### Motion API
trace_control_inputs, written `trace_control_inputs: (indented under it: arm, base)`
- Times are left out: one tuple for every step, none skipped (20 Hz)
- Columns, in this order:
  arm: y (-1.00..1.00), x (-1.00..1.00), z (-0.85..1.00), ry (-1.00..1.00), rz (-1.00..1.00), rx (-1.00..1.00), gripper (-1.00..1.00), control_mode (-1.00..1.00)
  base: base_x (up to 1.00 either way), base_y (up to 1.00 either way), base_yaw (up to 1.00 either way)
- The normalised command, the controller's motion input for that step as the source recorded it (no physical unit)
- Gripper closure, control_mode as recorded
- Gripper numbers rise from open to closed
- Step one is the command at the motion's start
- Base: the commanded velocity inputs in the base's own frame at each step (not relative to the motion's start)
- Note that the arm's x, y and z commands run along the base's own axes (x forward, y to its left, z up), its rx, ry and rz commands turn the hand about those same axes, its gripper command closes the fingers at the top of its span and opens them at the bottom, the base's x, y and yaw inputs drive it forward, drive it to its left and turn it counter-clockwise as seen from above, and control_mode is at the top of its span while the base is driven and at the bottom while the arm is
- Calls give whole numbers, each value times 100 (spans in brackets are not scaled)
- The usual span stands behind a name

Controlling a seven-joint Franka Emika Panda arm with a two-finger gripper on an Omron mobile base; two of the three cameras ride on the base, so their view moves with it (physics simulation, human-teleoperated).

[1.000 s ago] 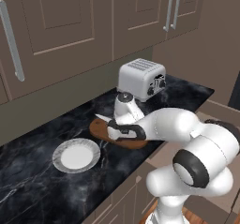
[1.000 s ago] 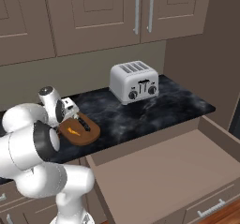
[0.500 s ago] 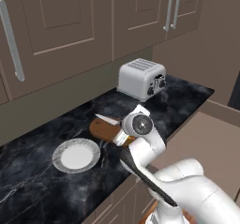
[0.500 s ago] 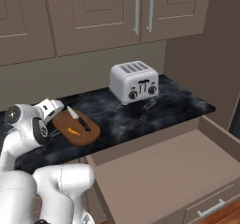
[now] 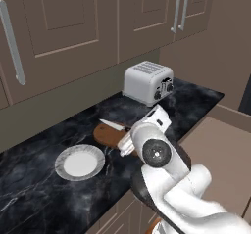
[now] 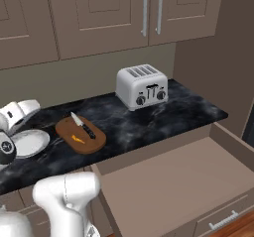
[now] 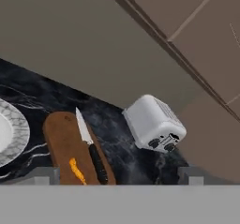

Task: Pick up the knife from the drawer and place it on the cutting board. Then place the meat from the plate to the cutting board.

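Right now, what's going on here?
The knife and the meat both lie on the cutting board, side by side. The plate beside it is bare, and the drawer stands open. The gripper is open, holding nothing, up above the board.
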Motion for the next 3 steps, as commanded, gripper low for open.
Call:
trace_control_inputs:
  arm:
    - [0,-100,100,-14,-9,6,-100,-100]
    - [0,-100,100,-13,-9,6,-100,-100]
    - [4,-100,100,-10,-5,5,-100,-100]
  base:
    - [0,0,0]
    - [0,0,0]
    - [0,0,0]
